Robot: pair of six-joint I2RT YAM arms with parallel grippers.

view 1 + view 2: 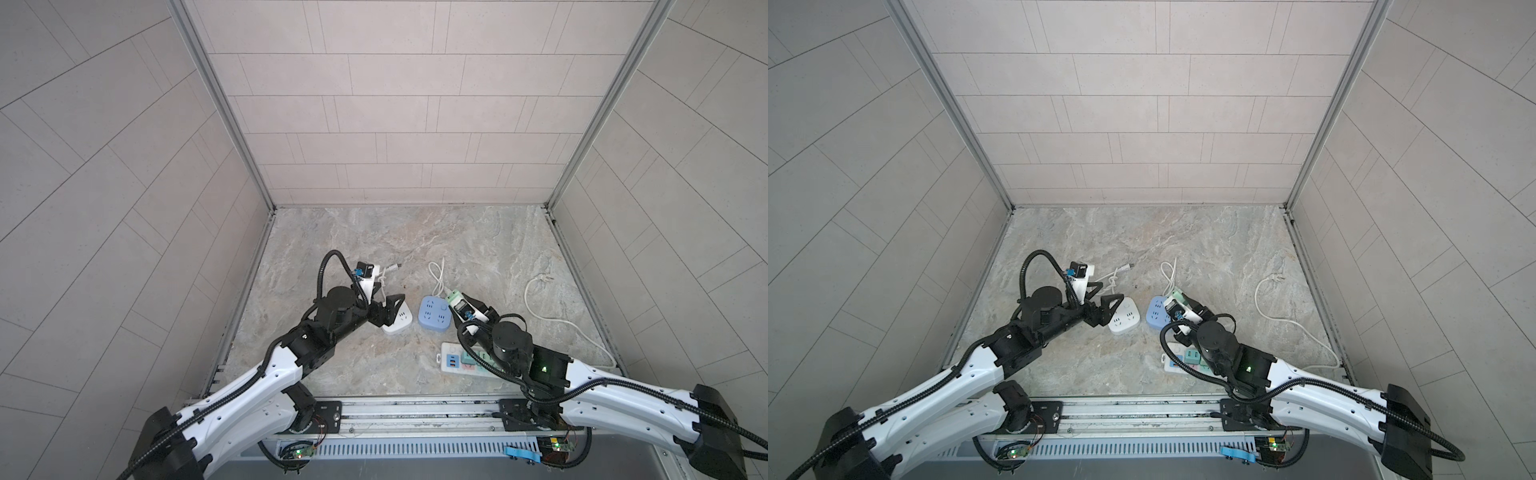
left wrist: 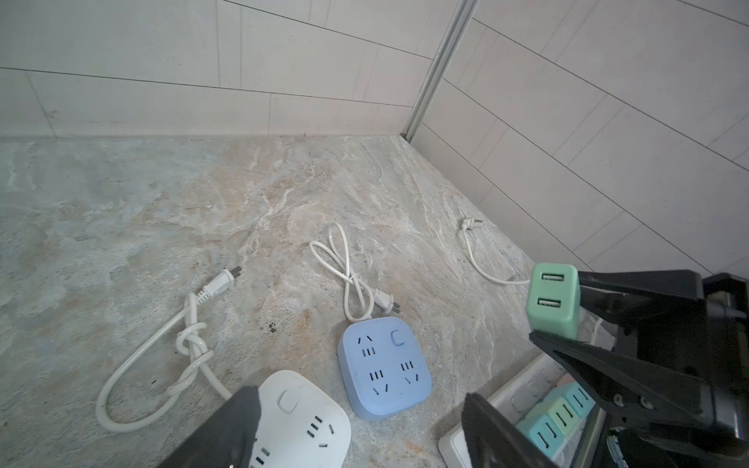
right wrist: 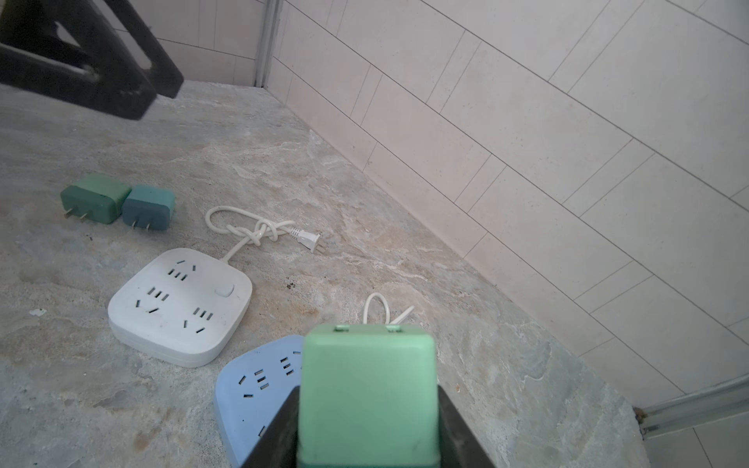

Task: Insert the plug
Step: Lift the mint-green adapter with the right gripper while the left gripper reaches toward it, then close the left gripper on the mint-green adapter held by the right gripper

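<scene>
Nearest the robot's base, a long power strip point(image 1: 451, 358) lies on the marble worktop point(image 1: 415, 241) at front right, partly under the right arm, with several pastel adapters seated in it. Just beyond it, the right gripper point(image 3: 368, 405) is clamped on the green plug point(image 3: 367, 389), one finger on each side of the body. The left wrist view shows the green plug point(image 2: 553, 300) raised off the worktop, its two USB ports facing outward; its prongs cannot be seen. In a top view the green plug point(image 1: 454, 296) sits at the far right corner of the blue socket block point(image 1: 434, 313) and is seated in no socket. Left of that, close beside it but apart, lies the white socket block point(image 1: 400, 323). The left gripper point(image 1: 1104, 293) hangs over the white socket block's far left part, fingers spread wide and holding nothing. Beyond the white socket block, the right wrist view shows two dark green adapters point(image 3: 117, 202) lying side by side, touching, prongs exposed. Farther out lie a knotted cord point(image 1: 386, 272) from the white socket block, a looped cord point(image 1: 436, 276) from the blue socket block, and, to the right, a long white cable point(image 1: 536, 307).
</scene>
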